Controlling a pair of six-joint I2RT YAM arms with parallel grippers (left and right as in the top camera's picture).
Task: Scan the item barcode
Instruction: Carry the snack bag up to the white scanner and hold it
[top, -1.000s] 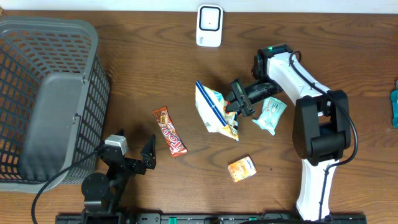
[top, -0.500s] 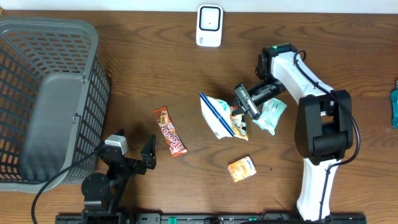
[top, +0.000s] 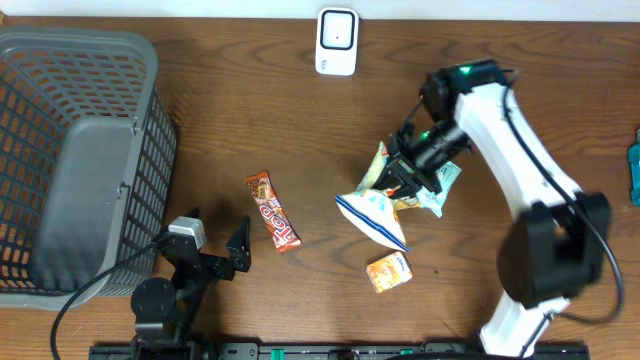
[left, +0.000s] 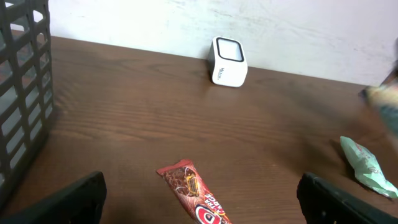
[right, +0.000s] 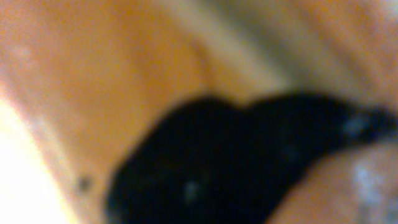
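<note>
Since the right arm (top: 500, 115) swung a moment ago, the bag (top: 372, 208) has moved. A second back it lay near the middle of the overhead view. Now it is lower and more to the right, and it has turned round, so its blue stripe runs toward the lower right. It looks lifted off the counter (top: 250, 110), but I can't be sure from above. The right jaws are pinched tight on the bag's upper part, just left of the green pouch (top: 440, 184). The right wrist view is only an orange and black blur, so it tells nothing more.

The left jaws are wide open and hold nothing. They sit at the bottom left of the overhead view, just as before, near the candy bar (top: 272, 211). The orange pack (top: 389, 271) and the basket (top: 85, 150) have not moved.

I think the grab is done and the bag is in hand. But the bag is now farther from the scanner (top: 337, 42) at the top middle. It has yet to be carried up there with its barcode facing the scanner. I can't see the barcode from here.
</note>
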